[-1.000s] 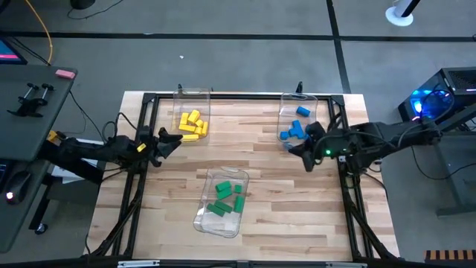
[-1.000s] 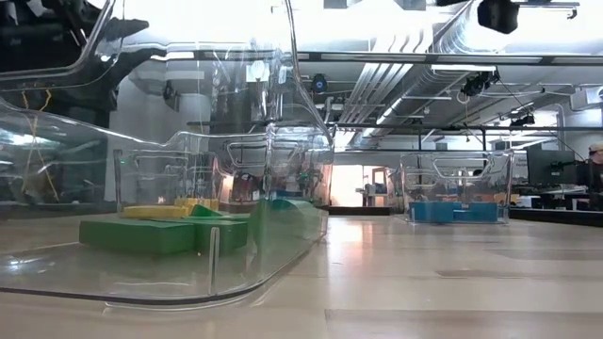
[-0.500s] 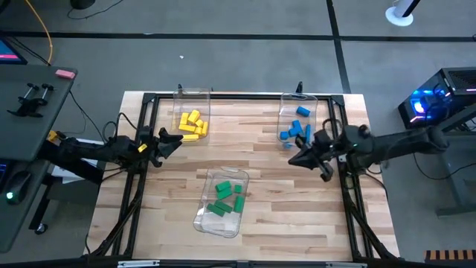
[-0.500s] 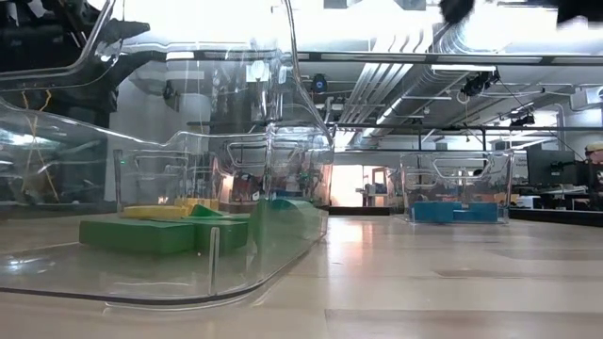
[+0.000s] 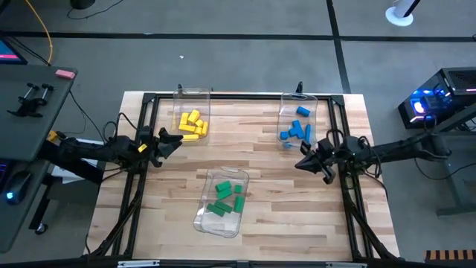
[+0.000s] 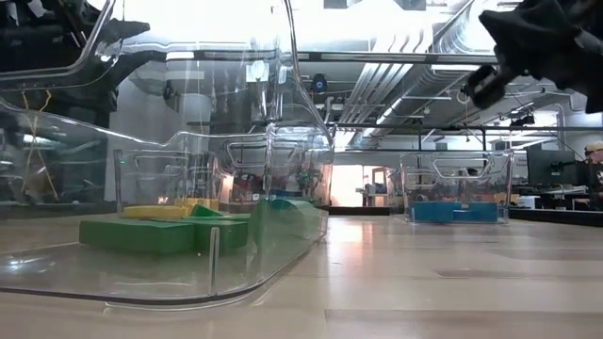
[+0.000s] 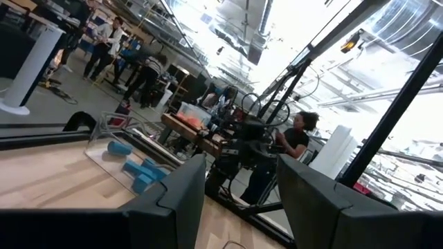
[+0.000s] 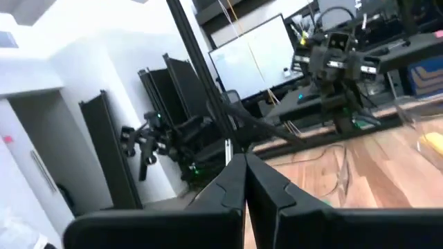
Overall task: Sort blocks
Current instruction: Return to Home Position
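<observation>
the yellow blocks (image 5: 192, 124) lie in the far-left bin (image 5: 192, 91) on the counter (image 5: 260, 179), the blue blocks (image 5: 297, 128) in the far-right bin (image 5: 299, 96) and the green blocks (image 5: 225, 198) in the front bin (image 5: 217, 228). the left hand (image 5: 172, 139) hovers beside the far-left bin, fingers apart and empty. the right hand (image 5: 303, 164) hangs near the far-right bin, fingers pressed together on nothing.

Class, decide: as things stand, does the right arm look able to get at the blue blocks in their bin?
Probably yes: the right gripper hangs close by the open-topped bin of blue blocks, nothing between.
</observation>
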